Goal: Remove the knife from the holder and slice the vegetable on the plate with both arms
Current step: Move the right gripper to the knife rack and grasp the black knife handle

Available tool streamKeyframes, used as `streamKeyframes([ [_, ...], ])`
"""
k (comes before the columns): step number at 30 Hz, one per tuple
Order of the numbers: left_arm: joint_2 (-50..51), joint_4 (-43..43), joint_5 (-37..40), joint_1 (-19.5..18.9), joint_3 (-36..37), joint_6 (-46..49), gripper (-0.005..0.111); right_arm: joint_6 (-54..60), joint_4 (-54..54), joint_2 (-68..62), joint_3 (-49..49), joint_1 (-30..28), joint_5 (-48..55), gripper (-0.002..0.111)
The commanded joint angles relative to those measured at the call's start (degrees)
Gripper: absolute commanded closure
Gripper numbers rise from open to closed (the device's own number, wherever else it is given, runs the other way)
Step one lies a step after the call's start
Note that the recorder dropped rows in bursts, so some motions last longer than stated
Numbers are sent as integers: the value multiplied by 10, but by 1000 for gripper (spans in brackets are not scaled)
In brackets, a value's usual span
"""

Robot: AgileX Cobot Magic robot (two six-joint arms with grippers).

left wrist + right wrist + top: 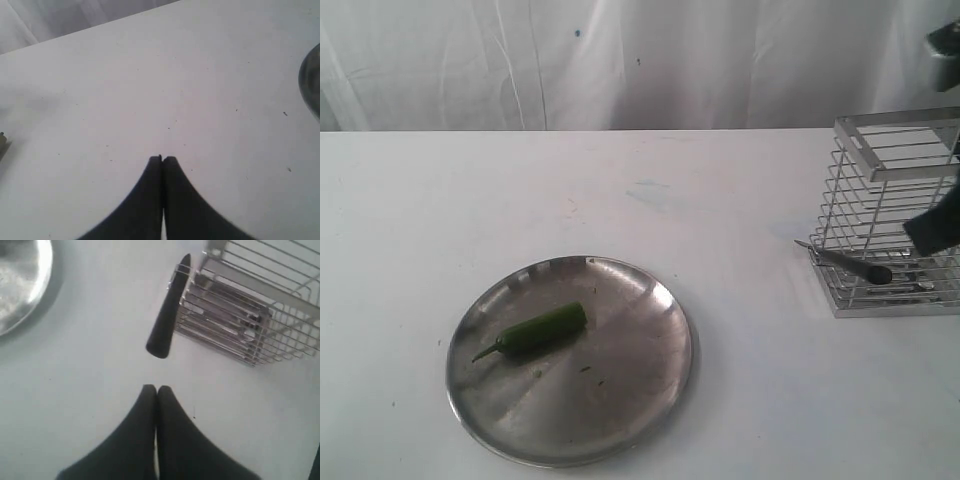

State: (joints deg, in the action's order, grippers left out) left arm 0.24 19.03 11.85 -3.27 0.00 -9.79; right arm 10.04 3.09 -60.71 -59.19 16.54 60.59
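**benchrat:** So where was everything at that moment? Was the knife out of the rack?

**me:** Nope. The knife (844, 262) was lying low in the holder (895, 165), slanted, with one end poking out through the bars on the plate side. On my right wrist cam the part sticking out looked dark and tapered. I took it for the handle, though I wouldn't swear to it. That'd be the obvious bit to grab. The right gripper (156, 388) hung near it over bare table (720, 190), not touching anything. Its fingers were pressed together with nothing between them. I figured it would have to open up before it could get around that end.

**benchrat:** And the left side?

**me:** The left gripper (162, 159) was the same deal, closed tight and empty. It hovered over plain table with only a sliver of the plate's edge in its own cam, and it didn't show in the exterior view at all. The plate (665, 310) sat well apart from the holder. The vegetable (535, 330) lay on its side on the half of the plate farther from the holder, stem pointing away from the rack.

My guess on the layout: the rack was on the right arm's side so that arm does the knife work. The left was closest to the pepper, so it'd pin it down. The pepper looked whole, so no slicing yet. It's round and the steel is shiny, so I was expecting it to roll.
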Motion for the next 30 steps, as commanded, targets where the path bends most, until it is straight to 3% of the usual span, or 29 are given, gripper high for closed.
streamKeyframes([
  [1, -2, 3, -3, -1, 0, 0, 107, 7, 49, -76, -55, 83, 88, 108],
  [12, -2, 3, -3, -1, 0, 0, 107, -64, 275, -248, -70, 273, 94, 108],
  [22, -2, 3, -3, 6, 0, 0, 107, -108, 340, -350, -70, 297, 94, 107],
  [25, -2, 3, -3, 16, 0, 0, 107, -100, 361, -364, -70, 297, 94, 99],
  [30, -2, 3, -3, 24, 0, 0, 107, -96, 374, -369, -68, 297, 94, 70],
])
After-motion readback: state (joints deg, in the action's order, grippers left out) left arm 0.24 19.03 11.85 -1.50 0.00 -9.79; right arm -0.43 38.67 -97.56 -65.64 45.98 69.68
